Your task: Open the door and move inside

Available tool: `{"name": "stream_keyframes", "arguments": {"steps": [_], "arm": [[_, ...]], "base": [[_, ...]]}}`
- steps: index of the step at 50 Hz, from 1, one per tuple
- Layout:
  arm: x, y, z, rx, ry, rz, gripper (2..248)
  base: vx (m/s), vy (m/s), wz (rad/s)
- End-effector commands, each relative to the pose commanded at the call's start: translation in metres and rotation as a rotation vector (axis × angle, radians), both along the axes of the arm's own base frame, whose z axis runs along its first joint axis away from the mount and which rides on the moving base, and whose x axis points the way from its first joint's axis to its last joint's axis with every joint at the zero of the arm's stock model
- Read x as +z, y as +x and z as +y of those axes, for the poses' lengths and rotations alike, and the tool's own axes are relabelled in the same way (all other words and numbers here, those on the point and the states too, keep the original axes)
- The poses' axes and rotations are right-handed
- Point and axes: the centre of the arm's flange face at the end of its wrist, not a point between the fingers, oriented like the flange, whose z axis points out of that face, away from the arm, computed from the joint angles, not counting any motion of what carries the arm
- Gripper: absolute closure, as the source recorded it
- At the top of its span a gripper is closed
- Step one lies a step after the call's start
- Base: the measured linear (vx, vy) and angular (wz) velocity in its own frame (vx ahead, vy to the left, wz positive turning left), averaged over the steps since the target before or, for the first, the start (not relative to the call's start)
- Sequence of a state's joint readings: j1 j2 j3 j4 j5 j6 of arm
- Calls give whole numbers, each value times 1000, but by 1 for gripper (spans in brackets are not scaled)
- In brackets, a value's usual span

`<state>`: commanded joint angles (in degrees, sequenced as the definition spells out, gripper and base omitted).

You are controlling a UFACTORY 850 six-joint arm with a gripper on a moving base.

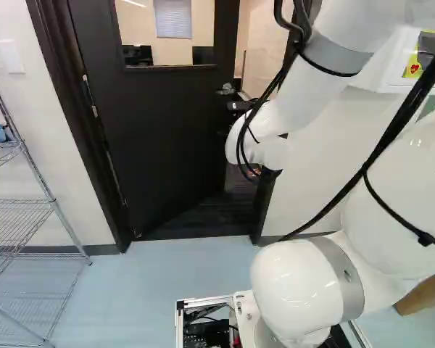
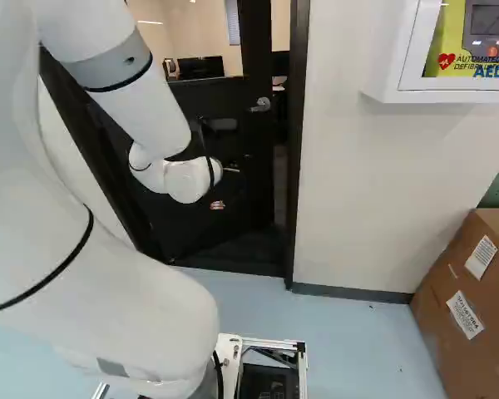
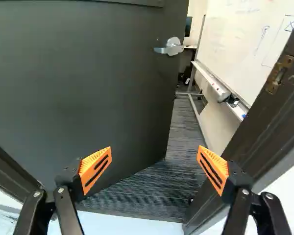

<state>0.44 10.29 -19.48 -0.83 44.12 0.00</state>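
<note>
Left base view: dark door (image 1: pixel 163 138) ajar, swung inward, away from the base, hinge side near the wire rack (image 1: pixel 54 203). Arm (image 1: pixel 297 94) reaches toward the opening, hiding part of it. Lever handle (image 1: pixel 225 89) on the door's free edge.

Right base view: same door beyond the arm, gap along the door frame (image 2: pixel 298 141). White wall cabinet (image 2: pixel 387 62) and cardboard box (image 2: pixel 461 307) off to the right, well apart from the doorway.

Wrist view: hand (image 3: pixel 155 152) wide open, orange pads (image 3: pixel 95 169) well apart, nothing held. Door panel ahead, handle up by its free edge, dark striped floor (image 3: pixel 157 188) inside, latch plate (image 3: pixel 280 74) on the frame. Door likely heavy but swings freely on hinges; rigid, smooth, not fragile. Handle looks like hard, slick metal, probably no need to grip it with the latch free. Best push flat near the free edge, below the handle, then drive in; risk is clipping the frame
</note>
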Motion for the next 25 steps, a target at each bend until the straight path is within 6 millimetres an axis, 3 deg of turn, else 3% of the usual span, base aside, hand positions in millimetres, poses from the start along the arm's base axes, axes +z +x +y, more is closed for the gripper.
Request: {"name": "stream_keyframes", "arguments": {"steps": [25], "arm": [[0, -5, -4, -10, 0, -1, 3]], "base": [[0, 0, 0]]}}
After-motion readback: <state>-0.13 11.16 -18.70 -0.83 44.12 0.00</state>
